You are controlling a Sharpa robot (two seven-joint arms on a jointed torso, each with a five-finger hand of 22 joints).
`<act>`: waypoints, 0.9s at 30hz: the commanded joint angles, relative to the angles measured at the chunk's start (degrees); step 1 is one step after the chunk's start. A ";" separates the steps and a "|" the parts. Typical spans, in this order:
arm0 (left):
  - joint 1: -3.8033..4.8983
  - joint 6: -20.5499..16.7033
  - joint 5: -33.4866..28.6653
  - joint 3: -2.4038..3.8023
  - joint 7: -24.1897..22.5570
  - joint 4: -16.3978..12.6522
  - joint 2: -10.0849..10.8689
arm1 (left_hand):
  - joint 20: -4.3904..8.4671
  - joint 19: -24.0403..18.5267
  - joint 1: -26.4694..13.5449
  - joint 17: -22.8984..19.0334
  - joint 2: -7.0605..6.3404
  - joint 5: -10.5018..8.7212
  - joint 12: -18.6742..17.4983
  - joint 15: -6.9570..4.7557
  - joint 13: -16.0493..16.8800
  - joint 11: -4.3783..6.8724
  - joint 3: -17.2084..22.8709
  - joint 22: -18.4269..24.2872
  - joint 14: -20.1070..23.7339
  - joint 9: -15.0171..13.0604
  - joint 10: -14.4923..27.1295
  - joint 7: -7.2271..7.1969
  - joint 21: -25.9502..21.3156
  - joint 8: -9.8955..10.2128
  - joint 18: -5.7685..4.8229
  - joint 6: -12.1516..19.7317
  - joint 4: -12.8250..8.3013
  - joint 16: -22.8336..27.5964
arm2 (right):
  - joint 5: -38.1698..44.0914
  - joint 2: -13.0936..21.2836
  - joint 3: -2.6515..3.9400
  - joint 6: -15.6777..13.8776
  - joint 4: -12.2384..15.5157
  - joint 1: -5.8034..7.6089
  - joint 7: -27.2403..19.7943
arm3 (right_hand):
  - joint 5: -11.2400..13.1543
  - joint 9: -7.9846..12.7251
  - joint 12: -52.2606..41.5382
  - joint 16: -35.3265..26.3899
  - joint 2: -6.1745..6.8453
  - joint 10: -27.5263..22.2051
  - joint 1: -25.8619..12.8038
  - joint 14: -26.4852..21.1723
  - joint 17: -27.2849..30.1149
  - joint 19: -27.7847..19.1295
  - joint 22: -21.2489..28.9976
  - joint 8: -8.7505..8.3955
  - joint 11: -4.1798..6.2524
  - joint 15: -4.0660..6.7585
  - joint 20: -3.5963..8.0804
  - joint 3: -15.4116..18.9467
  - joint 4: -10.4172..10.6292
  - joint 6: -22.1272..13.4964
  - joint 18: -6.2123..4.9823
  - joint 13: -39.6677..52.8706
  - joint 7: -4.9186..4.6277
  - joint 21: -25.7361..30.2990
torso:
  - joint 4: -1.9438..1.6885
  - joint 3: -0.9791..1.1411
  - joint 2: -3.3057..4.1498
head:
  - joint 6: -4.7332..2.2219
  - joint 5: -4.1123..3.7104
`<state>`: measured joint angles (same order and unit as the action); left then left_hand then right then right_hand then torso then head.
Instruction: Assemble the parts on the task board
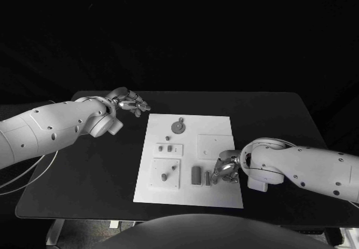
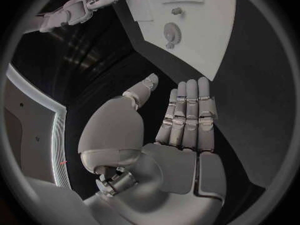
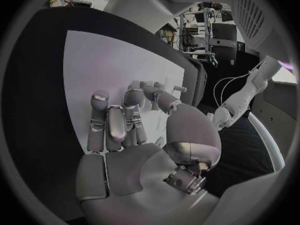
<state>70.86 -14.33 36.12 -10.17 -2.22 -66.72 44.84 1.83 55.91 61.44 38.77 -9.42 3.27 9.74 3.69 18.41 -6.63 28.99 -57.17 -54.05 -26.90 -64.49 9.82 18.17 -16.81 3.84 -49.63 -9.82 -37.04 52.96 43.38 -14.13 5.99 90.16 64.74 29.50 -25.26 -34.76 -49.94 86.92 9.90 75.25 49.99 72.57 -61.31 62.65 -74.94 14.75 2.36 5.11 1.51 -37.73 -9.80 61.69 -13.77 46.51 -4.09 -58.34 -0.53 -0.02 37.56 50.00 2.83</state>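
Note:
The white task board (image 1: pixel 187 192) lies in the middle of the table, with grey parts on it: a round one (image 1: pixel 178 126) at the far end and two upright oblong ones (image 1: pixel 196 175) (image 1: pixel 207 178) near the front. My right hand (image 1: pixel 224 169) rests low over the board's right front, just right of those oblong parts. In the right wrist view its fingers (image 3: pixel 99 110) reach out over the board (image 3: pixel 94 65), and a smooth grey oblong shape (image 3: pixel 115 125) lies along them; part or folded finger, I cannot tell. My left hand (image 1: pixel 128 101) hovers off the board's far left corner, flat and holding nothing (image 2: pixel 187 120).
Raised white blocks sit on the board: a square one (image 1: pixel 213 144) at right and a longer one (image 1: pixel 164 172) at left with two small parts on it. Black table (image 1: pixel 90 176) surrounds the board. The left wrist view shows the board's far end (image 2: pixel 206 40).

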 commanded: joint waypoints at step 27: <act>0.07 0.70 0.15 0.04 -0.28 -0.03 -0.17 | 0.22 0.35 -0.11 0.15 0.02 -0.06 -0.28 -0.06 0.09 0.06 -0.04 -0.11 -0.30 0.12 -0.33 0.11 -0.22 -0.40 0.56 -0.21 0.37 0.23 | 4.99 -1.94 -0.03 2.87 -0.70 -1.65 -0.54 | 0.30 -0.12 -0.42 -0.21 1.15 -0.12 0.24 0.22 -0.24 0.17 0.11 0.17 -0.07 -0.23 0.10 0.03 2.25 0.32 -1.23 -0.18 -0.04 0.08 | -0.06 -0.04 0.02 | 0.00 -0.06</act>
<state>70.85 -14.26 36.17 -10.17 -2.22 -66.67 44.76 1.83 55.91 61.44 38.85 -9.42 3.27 9.74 3.69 18.44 -6.63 28.99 -57.21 -54.05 -26.86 -64.49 9.82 18.17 -16.81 3.53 -49.63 -9.82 -37.04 56.75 41.54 -14.12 7.76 89.56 63.21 29.08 -25.29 -34.83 -50.14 86.92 10.64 75.27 50.31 72.58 -61.53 62.64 -74.93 14.81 2.35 5.10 1.50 -37.72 -7.89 61.68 -13.80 46.39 -4.08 -58.34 -0.62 -0.05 37.57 50.00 2.74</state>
